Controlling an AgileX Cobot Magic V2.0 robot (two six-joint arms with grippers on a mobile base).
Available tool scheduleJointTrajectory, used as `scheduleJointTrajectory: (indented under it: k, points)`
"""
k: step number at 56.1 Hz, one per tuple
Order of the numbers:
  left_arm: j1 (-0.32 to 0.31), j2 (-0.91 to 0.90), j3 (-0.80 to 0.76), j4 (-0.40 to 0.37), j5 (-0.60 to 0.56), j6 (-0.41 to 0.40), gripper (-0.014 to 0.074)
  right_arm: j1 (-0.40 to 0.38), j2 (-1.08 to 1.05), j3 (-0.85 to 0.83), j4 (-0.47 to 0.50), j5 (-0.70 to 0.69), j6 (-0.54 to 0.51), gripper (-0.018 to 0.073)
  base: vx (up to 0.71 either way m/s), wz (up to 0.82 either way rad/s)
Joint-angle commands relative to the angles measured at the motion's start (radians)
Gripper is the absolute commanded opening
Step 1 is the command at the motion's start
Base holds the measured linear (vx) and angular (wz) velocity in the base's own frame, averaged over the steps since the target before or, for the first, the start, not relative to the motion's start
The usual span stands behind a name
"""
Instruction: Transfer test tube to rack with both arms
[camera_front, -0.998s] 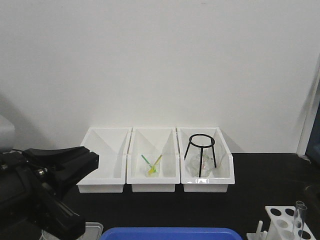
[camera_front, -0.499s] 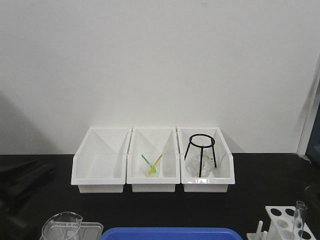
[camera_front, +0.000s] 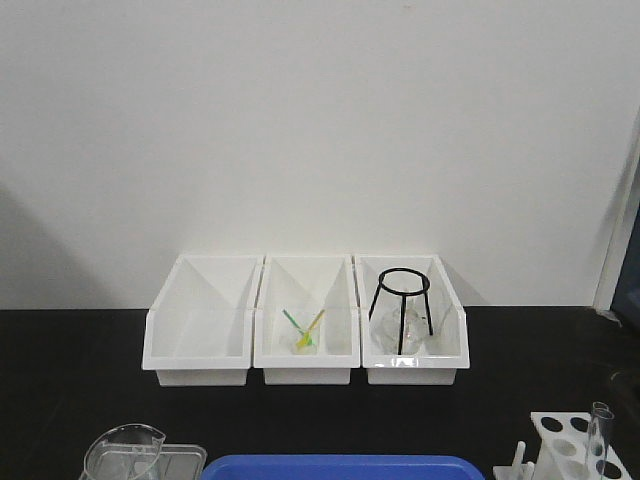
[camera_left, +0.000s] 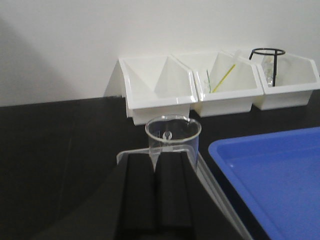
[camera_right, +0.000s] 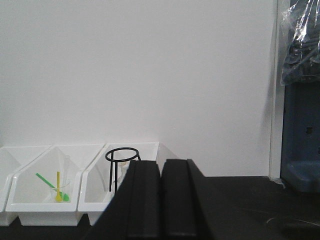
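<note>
Standing in a hole of the white rack (camera_front: 578, 443), the test tube (camera_front: 598, 435) looks already delivered, so the transfer reads as finished and the right arm as parked, while the left is still moving. Neither arm shows in the front view. The left gripper (camera_left: 161, 172) has its jaws pressed together with nothing between them; a clear spouted beaker (camera_left: 173, 141) stands just beyond their tips, a blue tray (camera_left: 274, 176) lies to the jaws' right, and three white bins (camera_left: 215, 86) sit farther ahead. The right gripper (camera_right: 160, 187) is likewise closed and empty, with a black wire tripod (camera_right: 121, 162) in a bin ahead and to its left. Rack and tube fall outside both wrist views. Any next move is probably only holding clear of the glassware.
</note>
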Motion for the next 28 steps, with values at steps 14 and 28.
scheduleJointTrajectory:
  k: [14, 28]
  points:
    - [0.004, -0.090, -0.009, 0.000, 0.015, -0.008, -0.0006, -0.006, 0.001, -0.028, 0.006, -0.059, -0.003, -0.0011, 0.00, 0.00]
    - [0.004, -0.090, -0.009, 0.000, 0.015, -0.008, -0.0006, -0.006, 0.001, -0.028, 0.006, -0.059, -0.002, -0.0011, 0.00, 0.00]
